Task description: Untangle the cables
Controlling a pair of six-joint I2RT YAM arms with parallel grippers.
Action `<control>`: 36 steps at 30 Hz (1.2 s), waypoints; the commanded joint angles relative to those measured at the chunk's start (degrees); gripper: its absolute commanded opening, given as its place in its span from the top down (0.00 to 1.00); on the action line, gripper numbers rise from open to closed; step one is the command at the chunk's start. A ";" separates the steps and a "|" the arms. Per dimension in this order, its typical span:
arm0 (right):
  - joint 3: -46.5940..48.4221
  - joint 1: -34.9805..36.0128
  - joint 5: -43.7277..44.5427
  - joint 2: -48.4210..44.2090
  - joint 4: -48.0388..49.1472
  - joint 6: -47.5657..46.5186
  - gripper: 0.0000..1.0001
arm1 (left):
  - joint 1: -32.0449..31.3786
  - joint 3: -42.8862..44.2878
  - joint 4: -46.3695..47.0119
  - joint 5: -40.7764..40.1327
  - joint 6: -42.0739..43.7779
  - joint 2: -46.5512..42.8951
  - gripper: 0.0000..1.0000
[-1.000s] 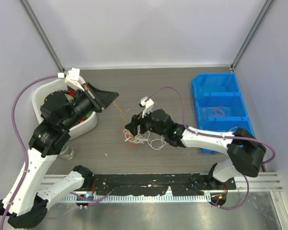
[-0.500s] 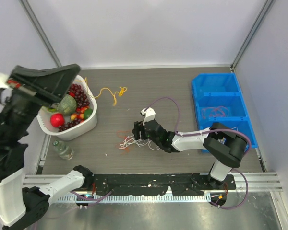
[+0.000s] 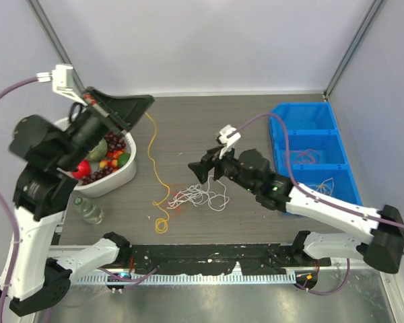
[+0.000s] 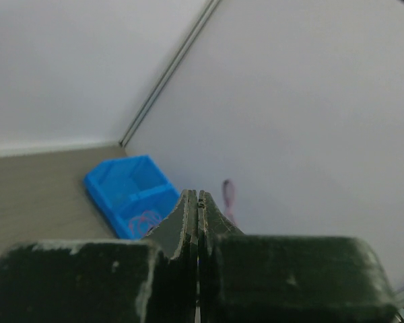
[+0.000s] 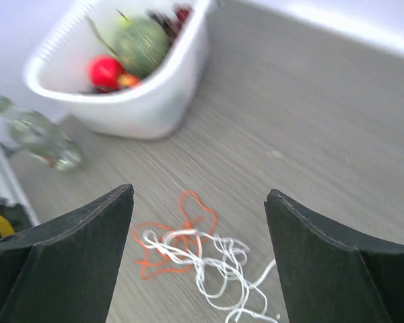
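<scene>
Cables are partly separated: a yellow cable (image 3: 151,151) hangs from the left gripper (image 3: 145,104), whose jaws are pressed together on its upper end, and its lower end dangles in the air above the table (image 3: 209,124). The white cable (image 5: 188,254) and orange cable (image 5: 214,217) lie tangled directly beneath the right gripper (image 5: 198,202), whose jaws stand wide apart, holding nothing. A fruit bowl (image 5: 161,108) sits ahead of that gripper, and a bin (image 3: 306,128) is off to its right.
</scene>
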 commanded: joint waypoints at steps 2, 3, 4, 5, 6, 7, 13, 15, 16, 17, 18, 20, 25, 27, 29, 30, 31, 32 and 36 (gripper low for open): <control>6.12 -0.81 -21.02 -4.83 -4.92 -2.79 0.15 | -0.12 -5.19 3.85 2.29 -3.17 -0.48 1.00; 6.75 -0.81 -24.87 -3.78 -5.01 -2.26 0.16 | -0.12 -5.81 4.21 2.55 -3.44 -0.57 1.00; 7.53 -0.90 -26.65 -3.25 -4.31 -1.21 0.17 | -0.12 -6.25 4.21 2.82 -3.79 -0.57 1.00; 7.80 -0.81 -29.80 -2.29 -3.18 -0.85 0.18 | -0.12 -6.43 4.30 3.00 -4.14 -0.66 1.00; 7.63 -0.81 -30.88 -2.02 -2.21 0.02 0.19 | -0.12 -6.69 4.30 3.26 -4.41 -0.66 1.00; 7.28 -0.81 -30.89 -1.93 -0.28 0.29 0.19 | -0.12 -6.87 4.21 3.26 -4.58 -0.66 1.00; 6.93 -0.81 -19.39 -1.67 0.62 -2.25 0.19 | -0.12 -7.92 4.91 4.40 -5.55 -0.57 1.00; 7.54 -0.81 -14.47 -1.58 0.00 -3.21 0.20 | -0.12 -8.45 5.52 4.93 -5.81 -0.49 1.00; 7.89 -0.81 -11.58 -1.14 -0.70 -3.92 0.20 | -0.12 -8.80 5.88 5.10 -5.99 -0.48 1.00; 8.76 -0.81 -9.29 -0.96 -2.18 -4.45 0.21 | -0.12 -8.98 6.23 5.28 -6.34 -0.31 1.00; 9.12 -0.81 -5.87 -0.70 -2.89 -4.80 0.21 | -0.12 -9.24 6.49 5.63 -6.43 -0.22 1.00; 9.65 -0.81 -3.39 -0.44 -4.30 -5.59 0.21 | -0.12 -9.77 7.28 6.25 -7.04 -0.13 1.00; 9.21 -0.81 -10.49 2.54 -1.51 -5.87 0.21 | -0.12 -11.09 9.30 7.48 -8.36 0.13 1.00; 9.04 -0.81 -16.11 4.47 1.04 -4.46 0.21 | -0.12 -11.35 9.57 7.48 -8.63 0.04 1.00; 8.60 -0.81 -22.08 6.41 4.12 -2.10 0.23 | -0.12 -11.53 9.48 7.48 -8.72 -0.31 1.00; 8.25 -0.72 -26.01 6.77 6.74 -1.47 0.24 | -0.12 -11.53 9.31 7.48 -8.72 -0.40 1.00; 7.38 -0.81 -28.58 7.30 8.59 0.19 0.25 | -0.12 -11.44 9.13 7.48 -8.72 -0.48 1.00; 6.67 -0.72 -31.82 7.56 11.57 1.07 0.25 | -0.12 -11.35 8.96 7.48 -8.63 -0.66 1.00; 4.90 -0.72 -36.94 8.44 17.92 6.34 0.27 | -0.12 -11.44 8.52 7.31 -8.45 -1.27 1.00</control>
